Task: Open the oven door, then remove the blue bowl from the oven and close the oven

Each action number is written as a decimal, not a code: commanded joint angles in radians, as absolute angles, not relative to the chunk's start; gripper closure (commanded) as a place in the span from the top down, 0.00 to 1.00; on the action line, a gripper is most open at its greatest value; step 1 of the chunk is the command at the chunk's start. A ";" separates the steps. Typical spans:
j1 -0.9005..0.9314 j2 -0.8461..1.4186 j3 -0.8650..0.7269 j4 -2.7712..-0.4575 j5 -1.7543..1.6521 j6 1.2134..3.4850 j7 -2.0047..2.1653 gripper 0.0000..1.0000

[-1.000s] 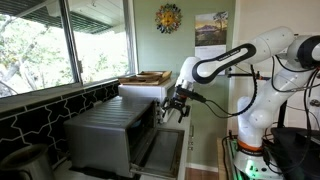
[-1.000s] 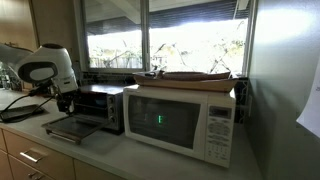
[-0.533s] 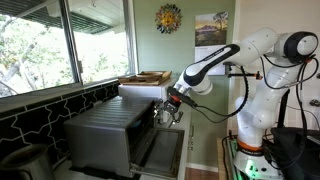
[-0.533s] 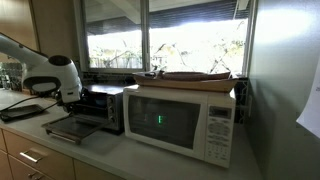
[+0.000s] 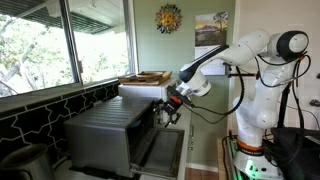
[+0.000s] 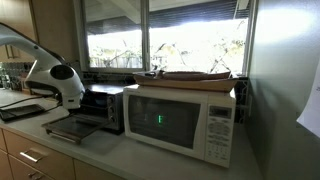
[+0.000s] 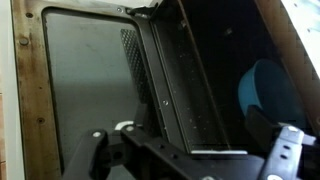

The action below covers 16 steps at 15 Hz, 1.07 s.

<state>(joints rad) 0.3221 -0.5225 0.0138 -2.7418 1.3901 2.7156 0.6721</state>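
Kitchen counter (image 6: 110,152) by windows (image 5: 50,40). We count one oven (image 5: 100,135); one oven door (image 7: 80,85), folded down beneath the pincer (image 7: 192,138); one blue bowl (image 7: 266,88), inside the oven ahead of it. One arm (image 5: 215,58) reaches forward and down, pincer spread wide apart.

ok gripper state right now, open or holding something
Gripper: open, holding nothing. The blue bowl is ahead of it and not gripped.
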 commanded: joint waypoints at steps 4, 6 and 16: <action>0.288 -0.508 0.034 -2.717 1.581 2.709 0.629 1.00; 0.286 -0.507 0.020 -2.705 1.689 2.695 0.594 1.00; 0.166 -0.412 0.079 -2.696 2.008 2.476 0.494 1.00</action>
